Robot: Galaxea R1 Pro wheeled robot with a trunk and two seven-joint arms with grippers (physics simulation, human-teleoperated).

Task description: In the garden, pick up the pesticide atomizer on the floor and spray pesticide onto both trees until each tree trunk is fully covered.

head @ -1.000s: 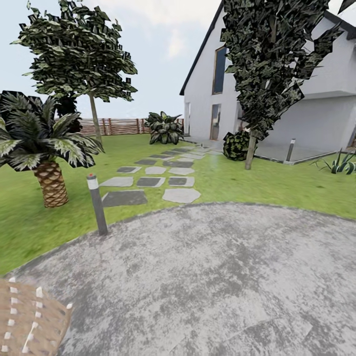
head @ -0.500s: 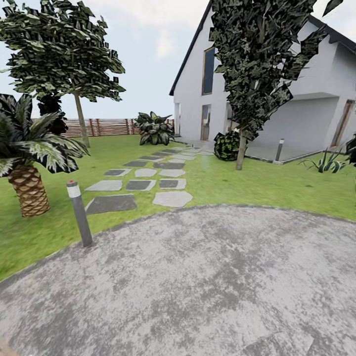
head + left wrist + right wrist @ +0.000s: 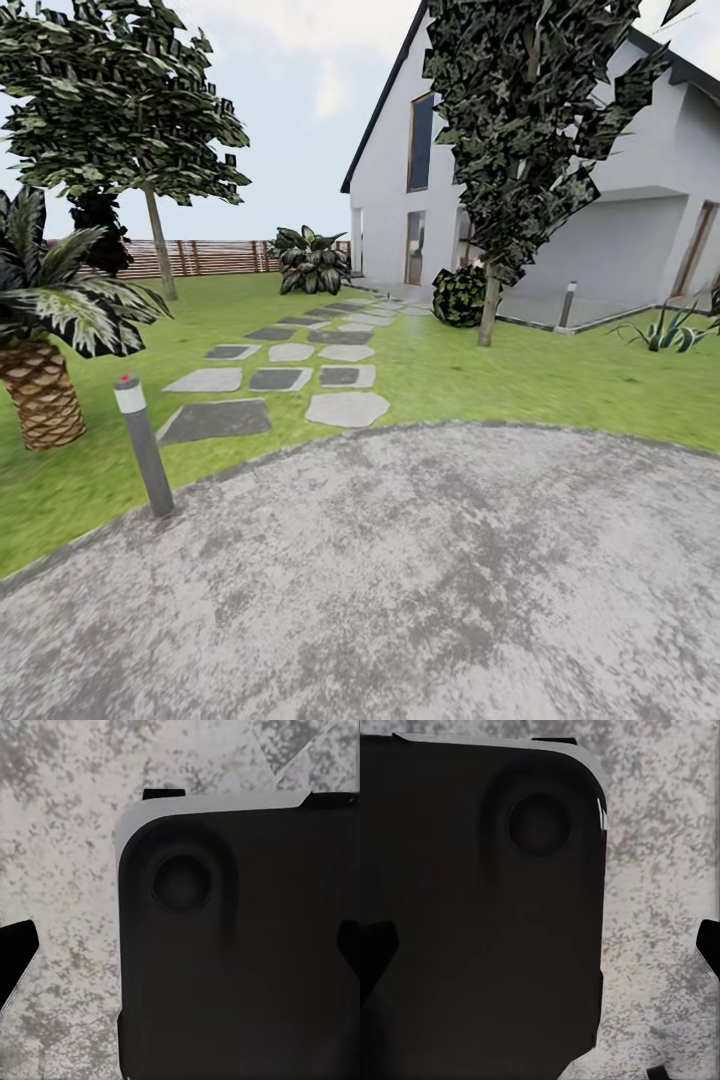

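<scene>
The pesticide atomizer is out of view. Two trees stand on the garden lawn point(image 3: 560, 380). One tree point(image 3: 120, 100) is at the far left by the fence, on a slim trunk point(image 3: 160, 255). The other tree point(image 3: 530, 130) is at the right before the house, its trunk point(image 3: 487, 312) rising from the grass. In the left wrist view my left gripper point(image 3: 180, 960) has its fingertips point(image 3: 15, 960) far apart over the robot's dark body and grey paving. In the right wrist view my right gripper point(image 3: 540, 960) is spread the same way. Both hold nothing.
I am on a round grey paved patch point(image 3: 400, 580). A short post point(image 3: 143, 445) stands at its left edge, and a scaly palm point(image 3: 40, 390) is beyond it. Stepping stones point(image 3: 345, 408) lead to a white house point(image 3: 640, 230). A slat fence point(image 3: 215, 257), a bush point(image 3: 460, 295) and another post point(image 3: 567, 303) lie further off.
The whole head view has shifted, so the camera moved: the palm and near post slid left. A brown woven thing at the lower left a second ago has left the picture.
</scene>
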